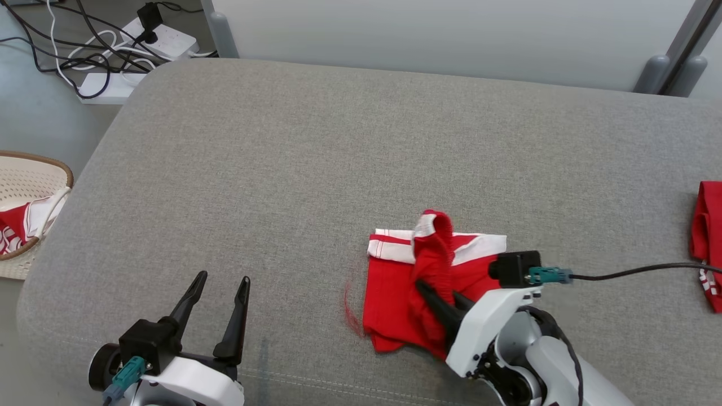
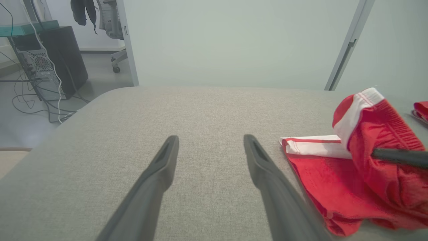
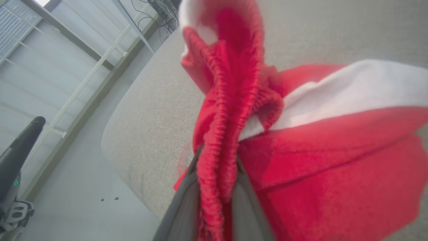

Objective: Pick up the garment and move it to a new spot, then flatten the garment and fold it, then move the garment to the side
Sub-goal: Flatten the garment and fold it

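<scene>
The garment (image 1: 395,293), red shorts with a white band, lies partly folded on the grey padded surface (image 1: 338,141), right of centre near the front edge. Its ribbed red waistband is pulled up into a ridge (image 1: 434,237). My right gripper (image 1: 437,293) comes in from the lower right and is shut on that waistband. In the right wrist view the band (image 3: 227,100) runs up between the two fingers of that gripper (image 3: 217,157). My left gripper (image 1: 223,279) stands open and empty at the front left, apart from the garment (image 2: 327,180), which lies to the right of its fingers (image 2: 257,157).
Another red garment (image 1: 708,242) lies at the surface's right edge. A woven basket (image 1: 34,163) holding red and white clothing sits on the floor at the left. Power strips and cables (image 1: 141,39) lie on the floor at the back left.
</scene>
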`<state>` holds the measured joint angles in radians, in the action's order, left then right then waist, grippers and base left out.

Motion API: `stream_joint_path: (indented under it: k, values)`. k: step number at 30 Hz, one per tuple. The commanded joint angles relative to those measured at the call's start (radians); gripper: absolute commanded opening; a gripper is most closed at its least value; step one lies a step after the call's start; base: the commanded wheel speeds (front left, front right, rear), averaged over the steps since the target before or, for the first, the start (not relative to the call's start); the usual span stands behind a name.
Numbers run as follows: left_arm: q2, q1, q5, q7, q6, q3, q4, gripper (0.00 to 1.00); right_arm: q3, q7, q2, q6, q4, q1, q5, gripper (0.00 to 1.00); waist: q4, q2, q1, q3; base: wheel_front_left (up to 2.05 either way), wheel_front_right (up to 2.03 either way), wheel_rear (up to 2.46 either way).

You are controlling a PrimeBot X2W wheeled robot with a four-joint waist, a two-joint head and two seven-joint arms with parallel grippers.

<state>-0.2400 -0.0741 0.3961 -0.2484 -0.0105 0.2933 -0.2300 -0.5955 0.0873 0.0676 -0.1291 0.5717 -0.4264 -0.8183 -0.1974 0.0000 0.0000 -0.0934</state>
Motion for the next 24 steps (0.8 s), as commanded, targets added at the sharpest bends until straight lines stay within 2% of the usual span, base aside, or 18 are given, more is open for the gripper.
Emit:
stream_joint_path:
  k: [1, 10, 15, 19, 24]
  values:
    - [-0.014, -0.056, -0.013, -0.013, 0.005, -0.037, 0.019, 1.00, -0.039, -0.024, -0.017, -0.002, -0.016, -0.042, -0.018, 1.00, -0.002, 0.0000, 0.0000, -0.003, 0.00, 0.00, 0.00]
    - [0.001, -0.062, -0.025, -0.013, 0.018, -0.052, 0.014, 1.00, -0.177, -0.109, -0.017, -0.002, -0.022, -0.113, -0.115, 1.00, 0.000, 0.0000, 0.0000, -0.009, 0.00, 0.00, 0.00]
    - [0.007, -0.056, -0.032, -0.013, 0.020, -0.073, 0.016, 1.00, -0.209, -0.231, -0.017, -0.002, -0.067, -0.149, -0.076, 1.00, 0.015, 0.0000, 0.0000, -0.009, 0.00, 0.00, 0.00]
    - [0.008, -0.048, -0.039, -0.013, 0.016, -0.097, 0.021, 1.00, -0.148, -0.325, 0.025, -0.002, -0.080, -0.147, 0.059, 1.00, 0.039, 0.0000, 0.0000, -0.003, 0.00, 0.00, 0.00]
    - [0.010, -0.036, -0.048, -0.013, 0.011, -0.123, 0.031, 1.00, 0.064, -0.348, 0.088, -0.002, -0.126, -0.064, 0.261, 1.00, 0.070, 0.0000, 0.0000, 0.008, 0.00, 0.00, 0.00]
